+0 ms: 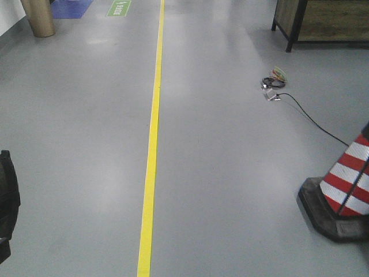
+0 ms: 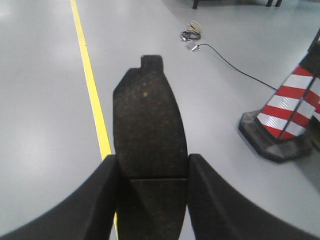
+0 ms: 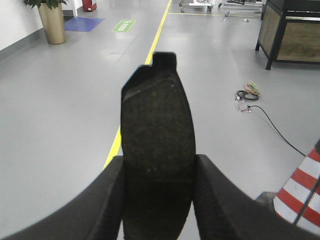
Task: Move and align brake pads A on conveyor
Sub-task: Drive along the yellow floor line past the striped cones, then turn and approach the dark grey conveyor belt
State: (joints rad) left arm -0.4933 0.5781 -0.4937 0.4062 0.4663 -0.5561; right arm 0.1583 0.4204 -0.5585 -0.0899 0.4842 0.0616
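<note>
My left gripper (image 2: 152, 172) is shut on a dark grey brake pad (image 2: 147, 120) with a thin groove across its middle; the pad sticks out forward between the fingers (image 2: 102, 192), above the grey floor. My right gripper (image 3: 159, 172) is shut on a second dark grey brake pad (image 3: 157, 120), held the same way above the floor. The conveyor is out of view in all three views. No other brake pads show. In the front view only the left gripper's brake pad and a bit of finger show at the left edge (image 1: 7, 202).
A yellow floor line (image 1: 151, 150) runs ahead. A red-and-white traffic cone (image 1: 346, 184) stands at the right, with a black cable and small connector bundle (image 1: 274, 86) on the floor beyond it. A wooden cabinet (image 1: 323, 20) stands far right and a gold planter (image 1: 37, 17) far left.
</note>
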